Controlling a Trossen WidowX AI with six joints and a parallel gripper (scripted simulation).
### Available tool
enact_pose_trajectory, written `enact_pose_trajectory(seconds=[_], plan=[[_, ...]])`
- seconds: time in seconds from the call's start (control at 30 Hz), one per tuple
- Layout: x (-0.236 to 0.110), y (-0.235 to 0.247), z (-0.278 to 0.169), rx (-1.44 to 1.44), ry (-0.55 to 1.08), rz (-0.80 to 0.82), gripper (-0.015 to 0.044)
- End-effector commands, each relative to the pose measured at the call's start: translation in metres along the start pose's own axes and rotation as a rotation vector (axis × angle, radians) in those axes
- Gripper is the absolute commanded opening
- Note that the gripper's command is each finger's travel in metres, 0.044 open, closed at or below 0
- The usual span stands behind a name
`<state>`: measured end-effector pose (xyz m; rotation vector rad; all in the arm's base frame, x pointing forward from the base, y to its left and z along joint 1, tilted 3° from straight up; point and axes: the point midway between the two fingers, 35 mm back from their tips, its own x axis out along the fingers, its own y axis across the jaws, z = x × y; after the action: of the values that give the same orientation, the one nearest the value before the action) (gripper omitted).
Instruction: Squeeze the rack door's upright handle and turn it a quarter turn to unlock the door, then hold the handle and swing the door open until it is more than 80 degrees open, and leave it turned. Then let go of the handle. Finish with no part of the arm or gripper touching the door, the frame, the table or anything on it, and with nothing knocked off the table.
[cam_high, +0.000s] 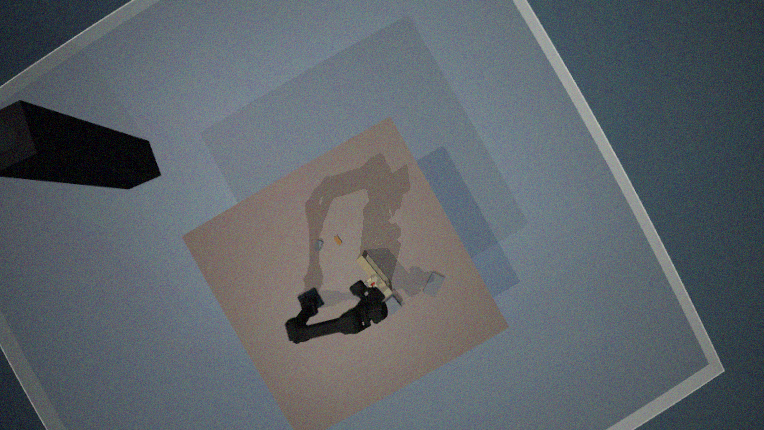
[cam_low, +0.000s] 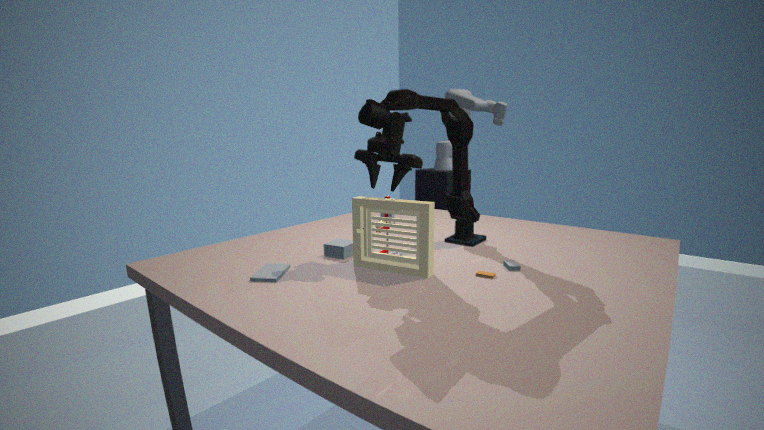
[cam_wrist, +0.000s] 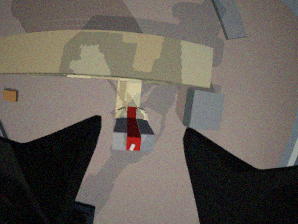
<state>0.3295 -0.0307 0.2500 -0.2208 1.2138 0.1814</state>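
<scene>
The cream rack frame (cam_high: 374, 267) (cam_low: 429, 240) (cam_wrist: 30, 54) stands upright on the table. Its slatted door appears shut within it in the exterior view, though its exact angle is hard to tell. The upright handle (cam_low: 387, 198) (cam_wrist: 133, 143), red with grey parts, stands on the arm's side of the rack; its red top just shows over the frame in the exterior view. My gripper (cam_low: 382, 189) (cam_wrist: 144, 128) points down, open and empty, above the handle. In the wrist view the handle appears between the two spread fingers, lower down, with no contact visible.
A grey-blue box (cam_low: 337, 249) (cam_wrist: 206, 110) stands beside the rack's handle-side end. A flat grey slab (cam_high: 434, 283) (cam_low: 271, 272) (cam_wrist: 230, 19) lies farther out. An orange block (cam_high: 337, 240) (cam_low: 485, 275) (cam_wrist: 10, 95) and a small grey block (cam_high: 319, 244) (cam_low: 511, 265) lie beyond the other end.
</scene>
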Motion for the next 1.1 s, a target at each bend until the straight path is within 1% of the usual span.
enact_pose_trajectory(seconds=[0.0,0.17,0.37,1.07], plan=[[-0.001,0.0,-0.006,-0.013,0.074,0.036,0.0289],[-0.004,0.001,-0.014,-0.026,0.159,0.078,0.0289],[-0.002,0.001,-0.015,-0.027,0.165,0.079,0.0289],[0.032,0.002,-0.02,-0.034,0.211,0.075,0.0289]])
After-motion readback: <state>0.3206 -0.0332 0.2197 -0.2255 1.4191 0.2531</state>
